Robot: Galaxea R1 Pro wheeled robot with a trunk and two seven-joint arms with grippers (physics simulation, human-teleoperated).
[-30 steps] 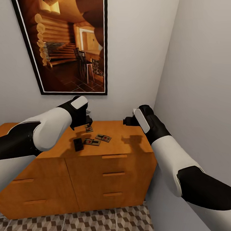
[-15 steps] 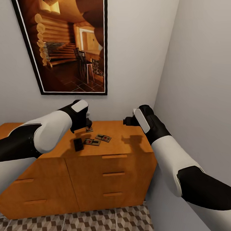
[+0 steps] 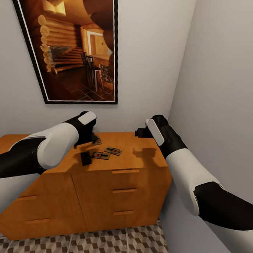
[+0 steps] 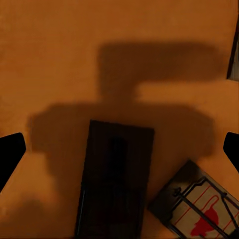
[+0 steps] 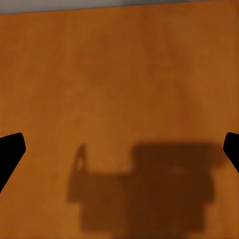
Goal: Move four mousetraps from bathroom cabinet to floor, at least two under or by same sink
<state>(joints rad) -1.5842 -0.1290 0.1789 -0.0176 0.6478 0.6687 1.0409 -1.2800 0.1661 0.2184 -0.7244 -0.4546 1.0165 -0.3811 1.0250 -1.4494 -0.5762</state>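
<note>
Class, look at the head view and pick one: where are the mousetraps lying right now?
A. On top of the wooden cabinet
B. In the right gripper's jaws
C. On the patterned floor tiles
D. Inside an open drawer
A. The mousetraps lie flat on the top of the wooden cabinet, close beneath the left gripper; the drawers are closed, and the right gripper hangs open and empty over bare wood.
</note>
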